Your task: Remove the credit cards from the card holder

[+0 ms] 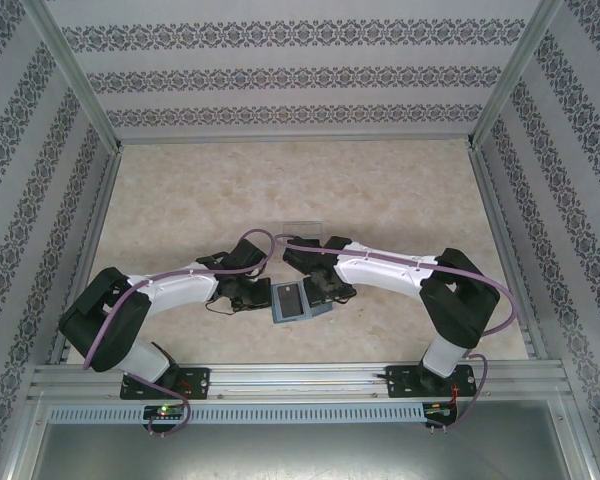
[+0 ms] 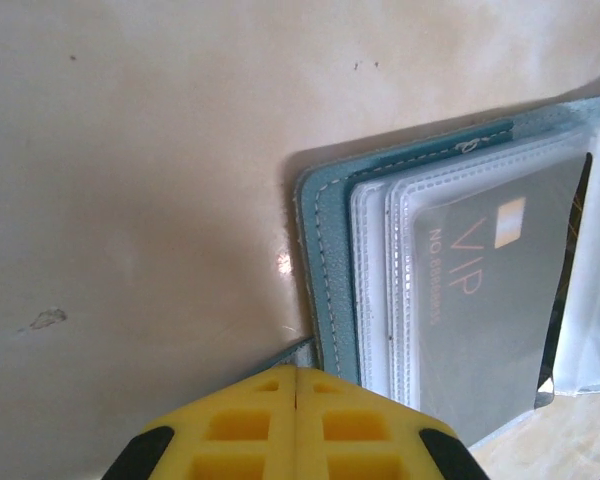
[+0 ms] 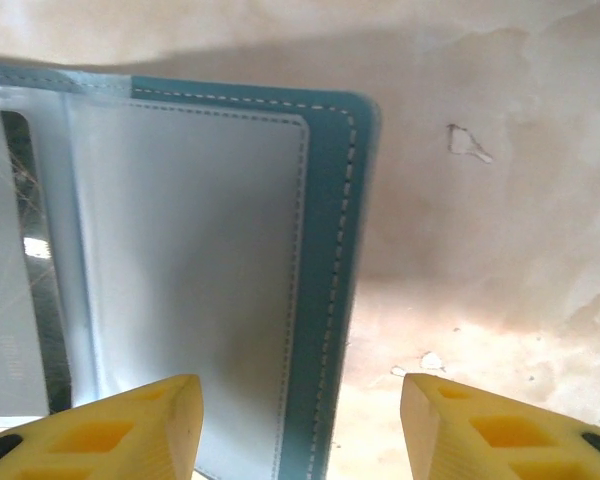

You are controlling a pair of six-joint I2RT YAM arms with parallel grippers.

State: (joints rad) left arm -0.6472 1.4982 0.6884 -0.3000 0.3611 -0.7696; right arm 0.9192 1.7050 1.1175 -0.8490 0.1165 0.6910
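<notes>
Wallet [image 1: 292,300] lies open, grey card [image 2: 490,300] sleeved; left claw [image 2: 297,375] pinched closed, right claw [image 3: 298,400] wide

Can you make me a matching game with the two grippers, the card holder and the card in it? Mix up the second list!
Things:
1. left gripper
2. right gripper
3. card holder
4. card

What fits:
A. grey, says VIP, sits in a clear sleeve
B. shut
C. teal with pale stitching
D. open

Pairs: 1-B, 2-D, 3-C, 4-A
</notes>
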